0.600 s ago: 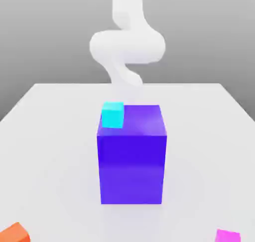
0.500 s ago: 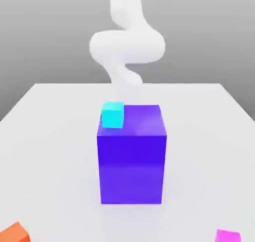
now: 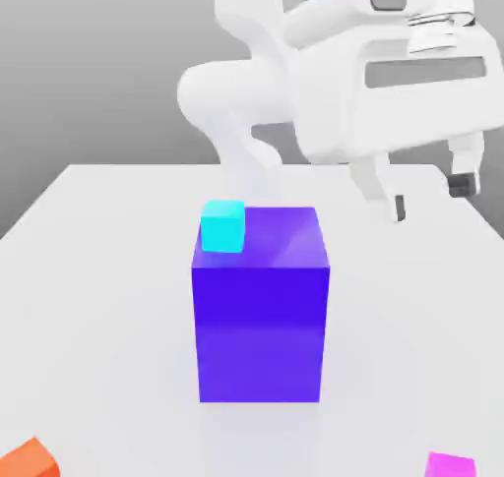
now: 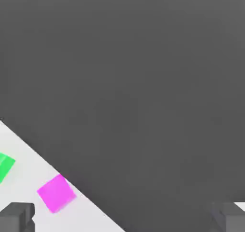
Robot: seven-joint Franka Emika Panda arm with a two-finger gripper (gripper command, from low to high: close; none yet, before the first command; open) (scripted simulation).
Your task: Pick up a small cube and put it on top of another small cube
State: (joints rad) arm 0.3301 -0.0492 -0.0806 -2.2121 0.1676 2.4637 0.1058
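A small cyan cube [image 3: 222, 226] shows at the top left corner of a big purple block [image 3: 261, 313]; whether it rests on the block or stands behind it I cannot tell. A small orange cube [image 3: 28, 460] lies at the front on the exterior view's left. On that view's right lies a small magenta cube [image 3: 451, 465]. My gripper [image 3: 430, 196] hangs high to the right of the purple block, open and holding nothing. The hand view has the magenta cube [image 4: 56, 193], a green cube [image 4: 5, 166] and my dark fingertips [image 4: 16, 216] wide apart.
The white table [image 3: 98, 268] has its far edge behind the purple block. The arm's white body [image 3: 251, 91] rises from the table on the near side of that edge. In the hand view the table's edge runs diagonally past the magenta cube, with dark floor [image 4: 143, 82] beyond it.
The hand has swung into the exterior view at the upper right, where only the arm's trunk stood before. The cubes and the purple block have not moved.
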